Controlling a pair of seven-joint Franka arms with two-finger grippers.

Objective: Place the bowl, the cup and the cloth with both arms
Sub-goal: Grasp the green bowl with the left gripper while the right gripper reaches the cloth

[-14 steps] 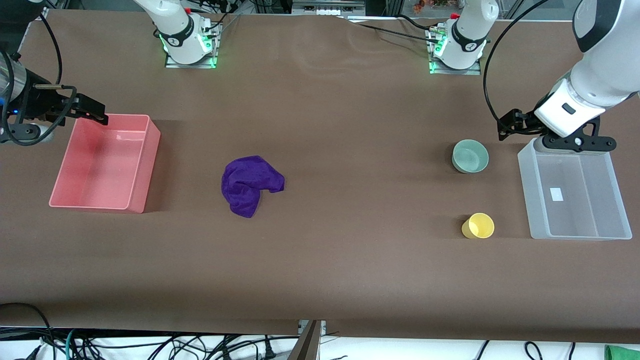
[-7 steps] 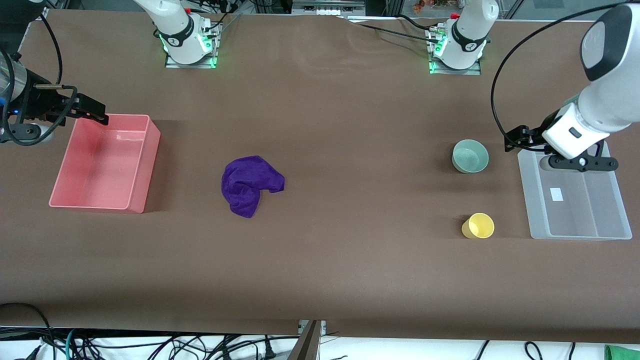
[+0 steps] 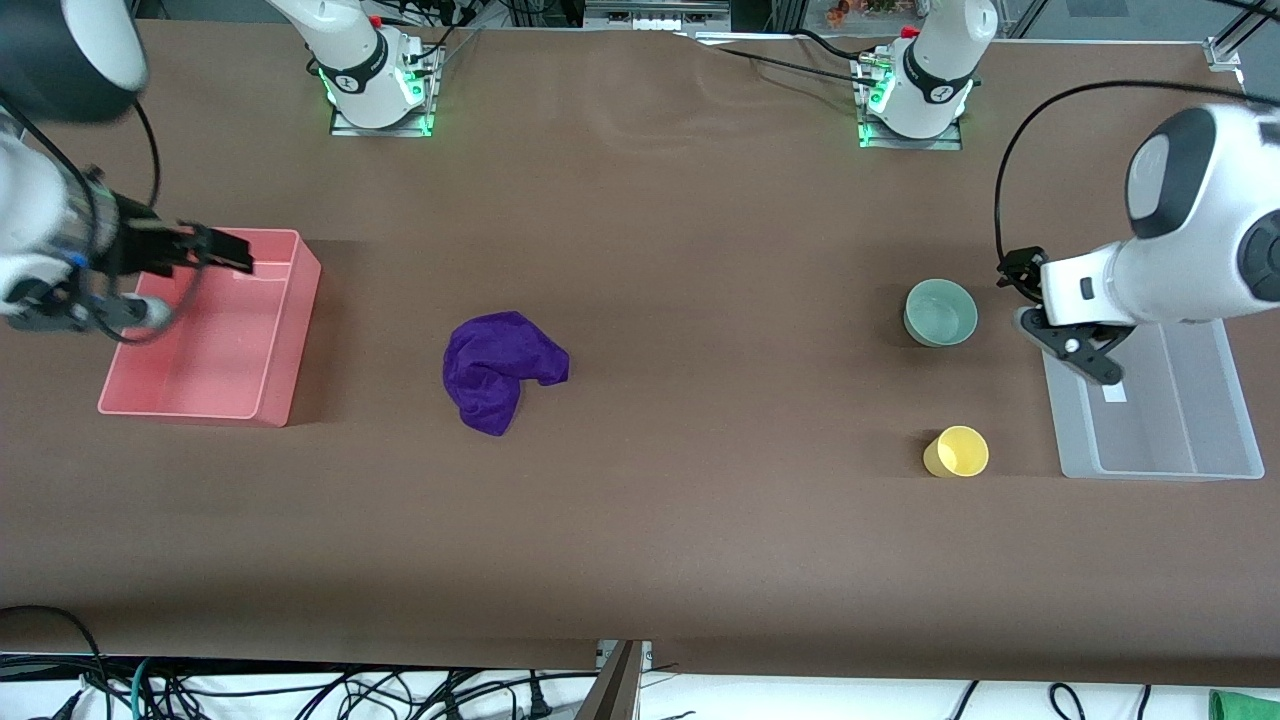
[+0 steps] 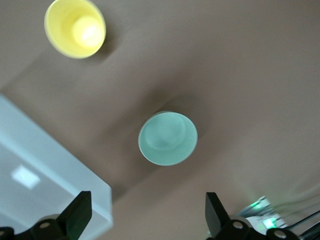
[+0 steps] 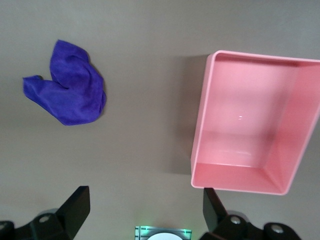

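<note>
left tool (image 3: 1040,315) shifted toward bowl (image 3: 940,312), right tool (image 3: 165,285) now over pink bin (image 3: 285,340), both spread apart

A wide brown table surface (image 3: 700,520) fills the scene. At the right arm's end sits an empty rectangular pink plastic bin (image 3: 290,340) (image 5: 200,145), open side up. At the left arm's end sits a rectangular clear plastic bin (image 3: 1200,440) (image 4: 65,165) with a small white label (image 3: 1113,392) (image 4: 25,176) on its floor. Tangled black cables (image 3: 300,695) lie below the table's near edge.
</note>
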